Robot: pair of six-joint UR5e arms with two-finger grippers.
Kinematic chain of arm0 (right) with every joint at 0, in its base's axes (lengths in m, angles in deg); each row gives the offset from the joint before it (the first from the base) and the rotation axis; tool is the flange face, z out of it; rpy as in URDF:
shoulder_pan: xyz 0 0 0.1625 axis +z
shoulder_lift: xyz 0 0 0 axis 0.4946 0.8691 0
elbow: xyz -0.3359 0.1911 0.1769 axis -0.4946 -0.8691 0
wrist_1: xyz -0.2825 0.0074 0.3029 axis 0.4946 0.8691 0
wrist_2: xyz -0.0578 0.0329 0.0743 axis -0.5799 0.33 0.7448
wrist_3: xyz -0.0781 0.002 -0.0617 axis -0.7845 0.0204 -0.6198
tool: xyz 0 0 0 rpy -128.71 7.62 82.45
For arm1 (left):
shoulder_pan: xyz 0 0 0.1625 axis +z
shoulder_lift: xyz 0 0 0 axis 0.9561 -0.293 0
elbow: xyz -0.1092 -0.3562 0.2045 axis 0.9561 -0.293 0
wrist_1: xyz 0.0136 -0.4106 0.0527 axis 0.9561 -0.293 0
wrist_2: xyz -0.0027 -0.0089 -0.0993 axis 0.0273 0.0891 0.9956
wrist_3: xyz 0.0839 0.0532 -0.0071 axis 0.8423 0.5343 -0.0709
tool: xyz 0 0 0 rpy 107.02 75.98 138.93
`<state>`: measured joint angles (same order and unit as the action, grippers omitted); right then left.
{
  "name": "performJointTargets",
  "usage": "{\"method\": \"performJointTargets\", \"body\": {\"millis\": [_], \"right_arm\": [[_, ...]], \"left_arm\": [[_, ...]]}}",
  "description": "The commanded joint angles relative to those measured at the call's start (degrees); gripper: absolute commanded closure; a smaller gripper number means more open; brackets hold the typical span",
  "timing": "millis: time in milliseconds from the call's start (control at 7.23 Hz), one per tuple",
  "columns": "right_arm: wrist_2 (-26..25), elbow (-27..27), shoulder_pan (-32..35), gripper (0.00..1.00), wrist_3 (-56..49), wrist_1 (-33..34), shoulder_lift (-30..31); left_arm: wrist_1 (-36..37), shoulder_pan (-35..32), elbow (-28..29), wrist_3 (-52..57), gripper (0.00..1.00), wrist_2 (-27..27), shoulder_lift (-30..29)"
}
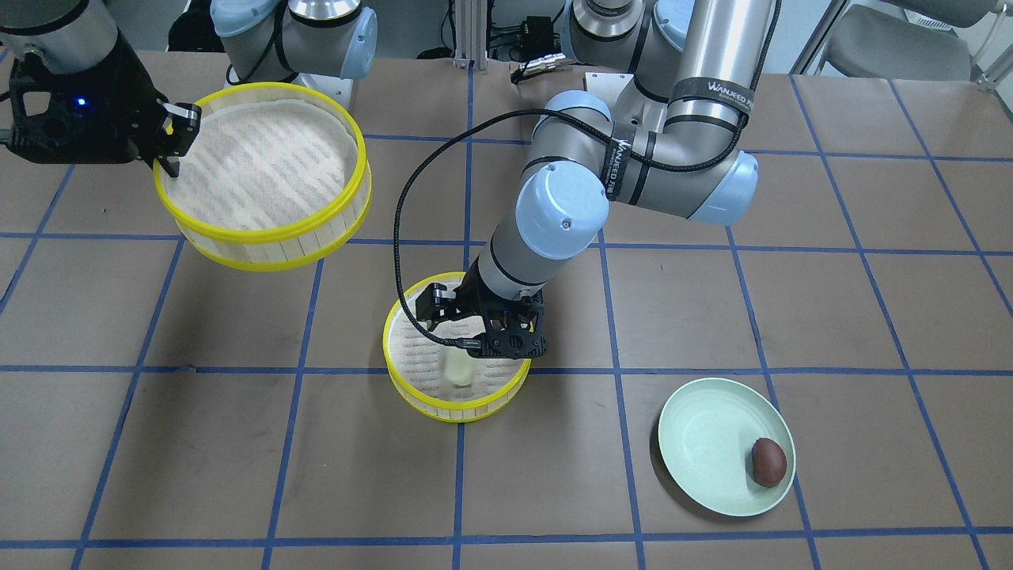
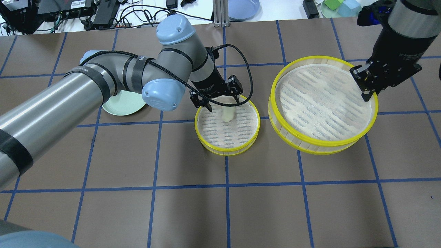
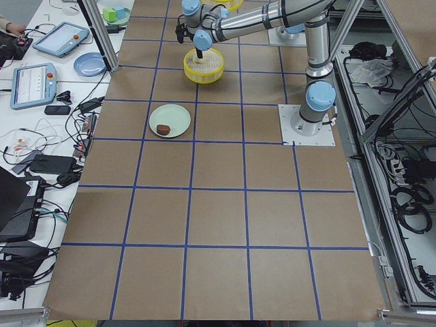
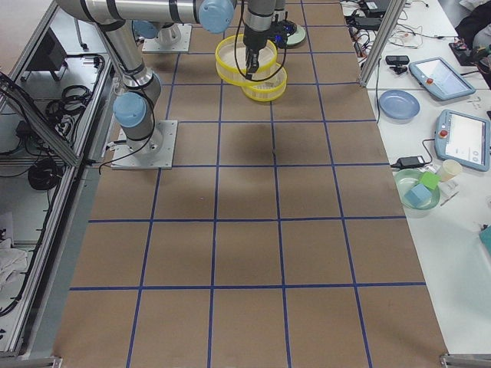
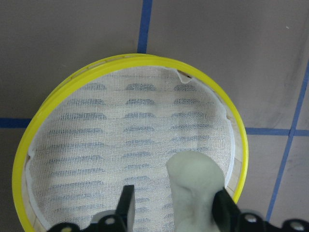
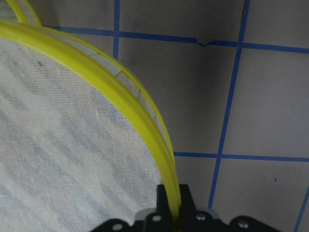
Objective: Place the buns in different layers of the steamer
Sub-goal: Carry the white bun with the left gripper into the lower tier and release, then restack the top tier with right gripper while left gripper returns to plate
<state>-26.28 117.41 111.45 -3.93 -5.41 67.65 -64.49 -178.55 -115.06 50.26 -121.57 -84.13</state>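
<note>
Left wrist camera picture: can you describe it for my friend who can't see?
A cream-white bun sits on the white cloth floor of a yellow-rimmed steamer layer, between the open fingers of the left gripper. Brown table with blue lines lies around it.

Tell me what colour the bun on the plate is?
Dark reddish-brown. The bun shows best in the front-facing view.

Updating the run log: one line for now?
left gripper open over cream-white bun in yellow-rimmed steamer tray | right gripper holds matching tray aloft | reddish-brown bun on green plate

Cream-white bun (image 2: 227, 114), yellow-rimmed tray (image 2: 320, 103)
</note>
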Motion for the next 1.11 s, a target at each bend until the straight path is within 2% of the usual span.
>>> {"method": "performJointTargets", "body": {"millis": [0, 138, 277, 415, 553, 691, 830, 968], "right_arm": [[0.50, -0.31, 4.29, 1.00, 3.65, 6.99, -5.90], [0.50, 0.13, 9.55, 1.00, 9.07, 10.59, -9.07], [0.50, 0.31, 13.34, 1.00, 12.26, 13.15, -12.49], [0.85, 0.40, 15.73, 1.00, 14.21, 13.88, -13.92], [1.29, 1.01, 18.27, 1.00, 19.36, 17.10, -16.98], [0.95, 2.06, 21.35, 1.00, 20.89, 21.66, -19.71], [1.20, 4.07, 21.64, 1.00, 20.90, 26.14, -21.74], [1.38, 5.05, 22.16, 1.00, 21.08, 29.15, -22.71]], "left_arm": [[-0.82, 1.85, 0.59, 3.11, 0.00, -3.53, 0.21], [-0.91, 6.13, 0.68, 11.15, 0.00, -8.26, 0.82], [-1.08, 12.53, 0.86, 17.75, 0.00, -9.26, 1.09], [-0.39, 16.94, 1.03, 26.35, 0.00, -13.19, 1.00], [0.05, 18.99, 2.17, 36.00, 0.00, -19.32, -0.04], [0.49, 20.92, 3.31, 42.10, 0.00, -22.08, -0.66], [3.80, 23.73, 4.19, 47.91, 0.00, -23.06, -2.15], [9.93, 24.89, 4.20, 55.01, 0.00, -26.38, -4.77]]}}
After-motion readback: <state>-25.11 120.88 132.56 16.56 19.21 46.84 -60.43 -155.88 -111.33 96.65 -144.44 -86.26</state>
